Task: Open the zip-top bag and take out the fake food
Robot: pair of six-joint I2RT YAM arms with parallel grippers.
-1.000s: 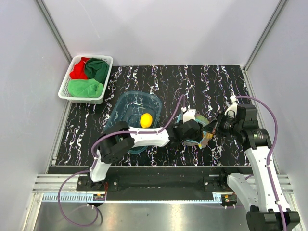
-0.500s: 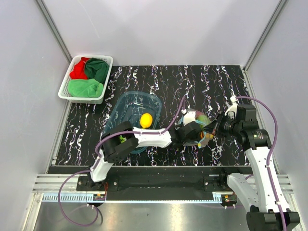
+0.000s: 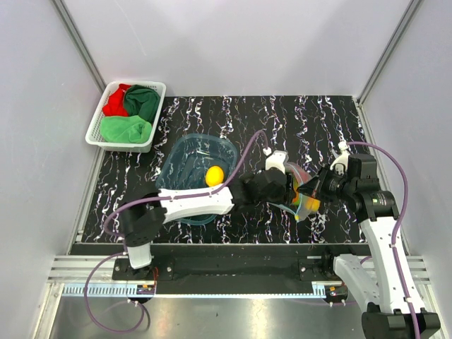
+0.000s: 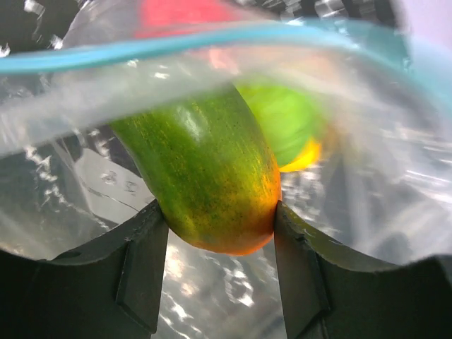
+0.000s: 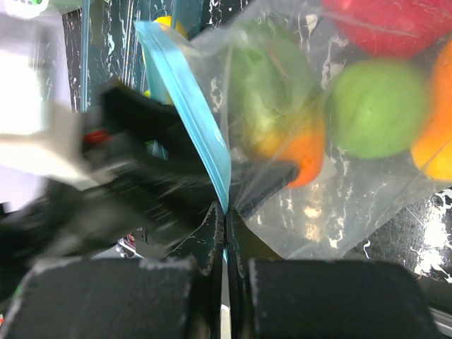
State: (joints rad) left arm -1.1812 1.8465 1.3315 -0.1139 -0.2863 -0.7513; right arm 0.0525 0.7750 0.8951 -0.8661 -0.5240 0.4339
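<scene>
**Black marbled table** (image 3: 318, 120), seen from above: you find the work just right of its middle, where both arms meet.

**Translucent blue tub** (image 3: 185, 164), left of centre, holds one yellow fruit (image 3: 214, 176). Your left arm reaches across its near rim.

**White basket** (image 3: 94, 131), at the far-left corner, carries red and green cloths (image 3: 127, 129).

**The zip-top bag** (image 3: 302, 196) sits between the two grippers, well apart from tub and basket. You cannot tell whether it touches the table.

**Right gripper** (image 5: 224, 224): your jaws are pressed together on the bag's edge, right at the teal zip strip (image 5: 187, 106).

**Left gripper** (image 4: 219, 222): you reach in at the bag's mouth, with the two fingers (image 4: 145, 261) clamped against the sides of a green-and-orange fruit (image 4: 205, 162).

**The other fake food** (image 5: 378, 106) lies inside the bag behind the clear film: a red piece, a round green piece and an orange one.
</scene>
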